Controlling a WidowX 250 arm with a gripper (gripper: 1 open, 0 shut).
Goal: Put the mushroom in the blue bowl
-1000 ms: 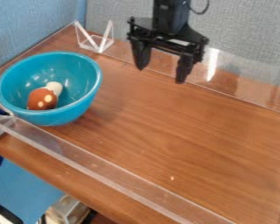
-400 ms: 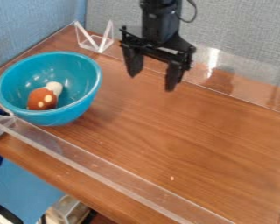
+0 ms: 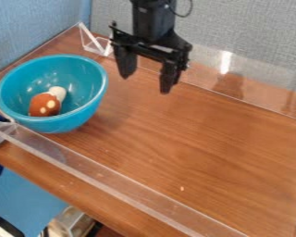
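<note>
The mushroom (image 3: 44, 102), orange-brown cap with a white stem, lies on its side inside the blue bowl (image 3: 79, 72) at the left of the wooden table. My gripper (image 3: 144, 76) hangs above the table just right of the bowl's far rim, pointing down. Its two black fingers stand wide apart, open, with nothing between them. It is apart from both the bowl and the mushroom.
A clear acrylic wall (image 3: 114, 194) rims the wooden tabletop (image 3: 188, 139) along the front and back. A small clear acrylic triangular piece (image 3: 99, 41) sits at the back left corner. A grey backdrop rises behind the table.
The open, empty gripper has moved left across the back of the table, toward the bowl. The mushroom and bowl have not moved.
</note>
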